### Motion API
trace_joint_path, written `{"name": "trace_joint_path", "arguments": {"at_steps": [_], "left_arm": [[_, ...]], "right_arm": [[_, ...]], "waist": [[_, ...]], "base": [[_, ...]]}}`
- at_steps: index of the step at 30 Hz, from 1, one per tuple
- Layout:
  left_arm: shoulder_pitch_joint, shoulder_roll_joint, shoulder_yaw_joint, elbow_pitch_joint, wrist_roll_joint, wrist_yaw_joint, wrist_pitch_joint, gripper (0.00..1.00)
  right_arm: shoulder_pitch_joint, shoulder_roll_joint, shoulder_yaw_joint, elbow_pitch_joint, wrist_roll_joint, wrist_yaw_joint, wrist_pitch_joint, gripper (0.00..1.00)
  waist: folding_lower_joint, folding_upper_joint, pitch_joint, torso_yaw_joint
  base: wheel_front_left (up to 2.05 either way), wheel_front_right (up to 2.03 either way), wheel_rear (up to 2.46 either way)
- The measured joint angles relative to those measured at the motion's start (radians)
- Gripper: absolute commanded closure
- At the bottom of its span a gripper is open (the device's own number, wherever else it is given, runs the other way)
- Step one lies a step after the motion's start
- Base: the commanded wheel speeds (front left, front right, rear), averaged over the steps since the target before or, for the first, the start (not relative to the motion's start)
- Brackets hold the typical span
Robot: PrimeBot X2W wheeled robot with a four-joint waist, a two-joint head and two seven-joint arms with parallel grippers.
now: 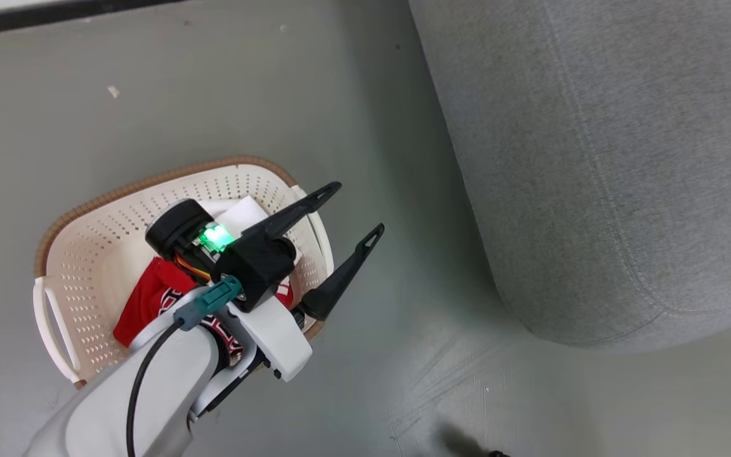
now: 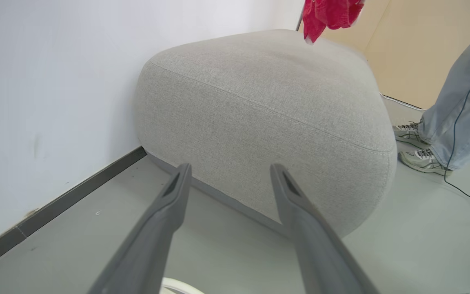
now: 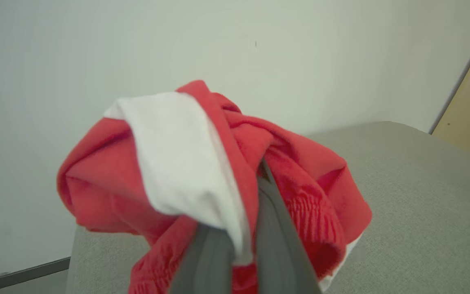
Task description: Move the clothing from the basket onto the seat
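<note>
The right gripper (image 3: 245,249) is clamped tight on the held garment (image 3: 202,171), a soft, fleecy red piece with a broad white band and a gathered, ribbed hem, bunched over the dark fingers (image 3: 278,241) so that their tips are buried in the folds. From the left wrist view this held garment (image 2: 329,14) hangs over the far top of the seat (image 2: 259,102); whether its lowest corner touches the upholstery cannot be told. The seat is a big rounded block of coarse grey weave with a raised seam around its upper edge, set close against a smooth white wall (image 2: 35,81) with a dark skirting strip (image 2: 76,192). The left gripper (image 1: 358,207) hovers over the near-seat end of the basket (image 1: 150,184) with its two long tapered fingers spread wide and nothing between them. The basket is an oval of cream plastic with dotted perforations and a brown woven-look rim, standing on the smooth grey floor (image 1: 340,95). In it lies the lettered garment (image 1: 150,298), crumpled red cloth with black-and-white print, partly under the arm. A band of bare floor separates basket and seat. A person's legs (image 2: 455,102) in pale jeans and grey trainers stand beside the seat's far corner, with thin cables (image 2: 463,134) trailing there.
</note>
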Motion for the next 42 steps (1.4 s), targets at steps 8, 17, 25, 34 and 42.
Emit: {"name": "trace_joint_path", "arguments": {"at_steps": [8,17,25,34,42], "left_arm": [[-0.021,0.004,-0.016,-0.058,0.009,-0.001,0.018,0.00],[-0.070,0.005,-0.056,-0.117,0.039,-0.013,0.043,0.00],[-0.093,0.024,-0.076,-0.132,0.039,-0.022,0.061,0.00],[-0.126,0.033,-0.080,-0.136,0.041,-0.028,0.062,0.00],[-0.127,0.042,-0.080,-0.131,0.043,-0.032,0.052,0.00]], "right_arm": [[-0.054,-0.002,-0.048,0.059,-0.040,0.000,0.000,1.00],[-0.107,0.039,-0.015,0.105,-0.053,0.000,0.000,1.00],[-0.135,0.073,0.037,0.118,-0.060,0.000,0.000,1.00],[-0.157,0.097,0.081,0.127,-0.078,0.000,0.000,0.71],[-0.153,0.124,0.124,0.178,-0.084,0.000,-0.001,0.00]], "waist": [[0.0000,0.0000,0.066,0.018],[0.0000,0.0000,0.133,0.037],[0.0000,0.0000,0.181,0.048],[0.0000,0.0000,0.214,0.049],[0.0000,0.0000,0.210,0.043]], "base": [[0.00,0.00,0.00],[0.00,0.00,0.00],[0.00,0.00,0.00],[0.00,0.00,0.00],[0.00,0.00,0.00]]}}
